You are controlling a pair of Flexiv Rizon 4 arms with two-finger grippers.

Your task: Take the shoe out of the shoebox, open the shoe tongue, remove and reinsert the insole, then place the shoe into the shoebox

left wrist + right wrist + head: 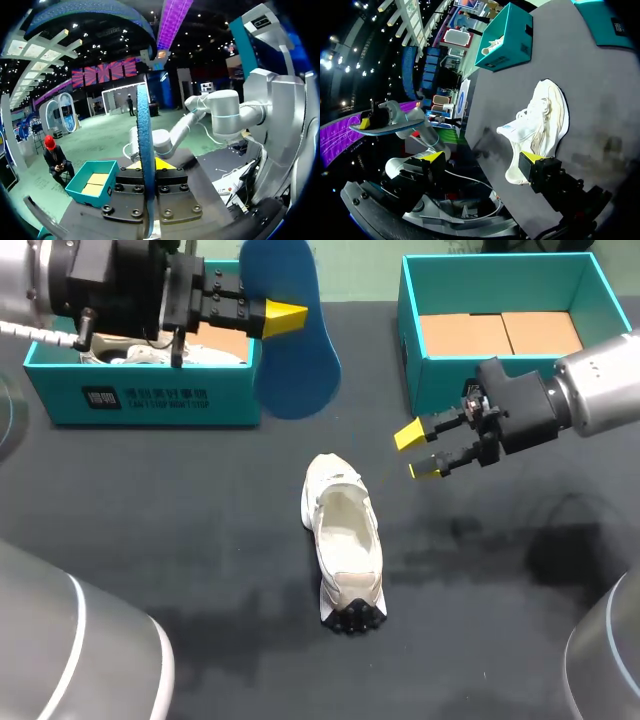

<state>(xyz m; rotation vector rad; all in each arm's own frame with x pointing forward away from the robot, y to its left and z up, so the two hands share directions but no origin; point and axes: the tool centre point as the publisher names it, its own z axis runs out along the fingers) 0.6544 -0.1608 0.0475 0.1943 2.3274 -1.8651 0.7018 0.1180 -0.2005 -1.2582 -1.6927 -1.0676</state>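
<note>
Left claw (290,320): clamped on thin blue foam insole (295,370), 11 o'clock; looks light and floppy, best pinched mid-edge.
White sneaker (343,540): table centre.
Right claw (418,452): fingers apart, 2 o'clock of sneaker.

white mesh-cloth shoe (345,530): soft, matt | blue flat insole (295,350): smooth, matt | teal cardboard shoebox (232,400): smooth, plain | dark tabletop (180,540): dull, matt

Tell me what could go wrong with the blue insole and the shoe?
The insole is pinched by the left gripper in the air, so it might slip. The shoe lies loose; the open right gripper beside it isn't holding it, so it could slide when the insole gets pushed in.
</note>
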